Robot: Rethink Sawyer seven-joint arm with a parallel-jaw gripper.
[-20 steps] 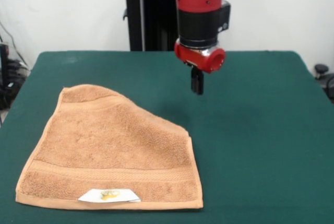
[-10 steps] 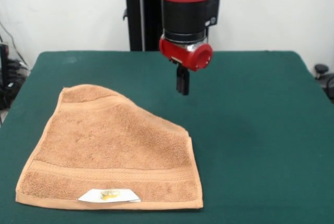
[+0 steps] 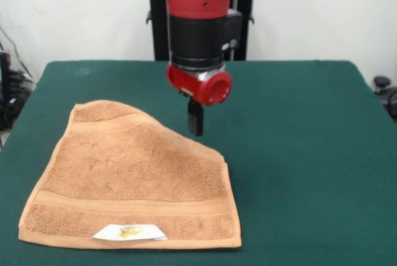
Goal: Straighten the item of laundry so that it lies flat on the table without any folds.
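While the red and black arm point(image 3: 198, 12) comes down from the top of the front view, its hand point(image 3: 195, 120) hangs above the far sloping edge of the towel point(image 3: 133, 176), its dark fingers pressed together into one narrow tip with no gap showing between them and nothing held. That tip does not touch the cloth but sits above it. The towel lies on the left half of the bench point(image 3: 298, 154), an orange-tan terry piece well apart from the right edge. It is not a full square as it lies: its near edge runs straight along the front of the bench, its left edge rises to a rounded far-left corner, and from there the far side slants down to the right to a corner about halfway along the right side, so the far-right part looks folded under or over. A woven border band point(image 3: 130, 207) crosses it close to the near edge, and another band follows the far-left corner. A small white label point(image 3: 129, 233) with a yellow mark sits at the near hem, a little left of the middle, lying flat on the fabric. The dark green covering of the bench shows on all sides of the towel.
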